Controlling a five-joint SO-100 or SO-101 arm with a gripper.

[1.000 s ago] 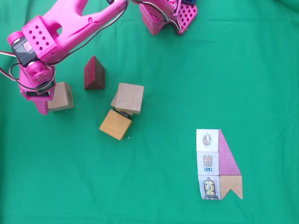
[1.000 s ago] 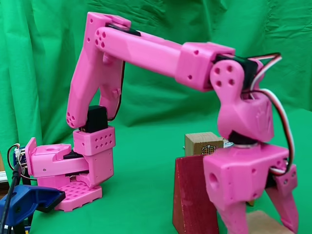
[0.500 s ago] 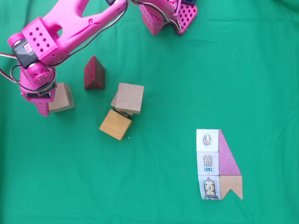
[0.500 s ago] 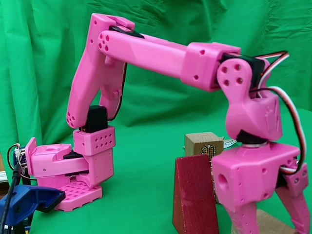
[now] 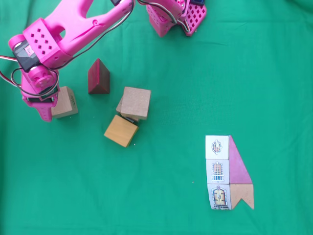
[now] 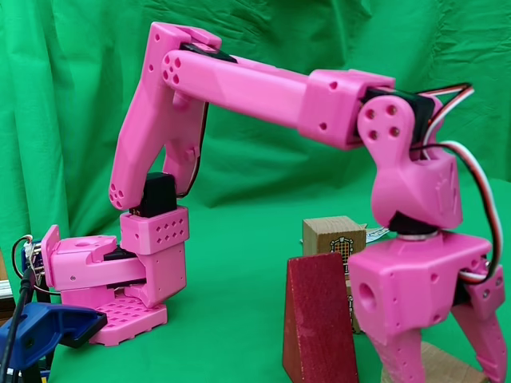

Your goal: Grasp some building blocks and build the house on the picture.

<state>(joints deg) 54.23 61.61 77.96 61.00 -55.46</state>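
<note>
My pink gripper point(image 5: 50, 105) point(image 6: 443, 363) is open at the far left of the top-down fixed view, its fingers point(image 6: 397, 359) astride a pale tan cube point(image 5: 64, 102) point(image 6: 437, 372). I cannot tell whether they touch it. A dark red triangular prism point(image 5: 98, 77) point(image 6: 319, 319) stands close by. Further right, a tan cube point(image 5: 135, 102) rests on another one, with an orange-yellow cube point(image 5: 121, 130) just below them. A tan cube bearing a window drawing point(image 6: 334, 234) shows behind the prism. The picture card point(image 5: 229, 172) with the house design lies at the lower right.
Green cloth point(image 5: 195, 88) covers the table, and a green backdrop hangs behind it. The arm's pink base point(image 5: 176, 17) point(image 6: 120, 287) stands at the far edge, with a blue clamp point(image 6: 40, 331) beside it. The card lies apart from the blocks.
Over the last second the gripper has shifted a little sideways, away from the prism and over the tan cube. The blocks and the card have not moved.
</note>
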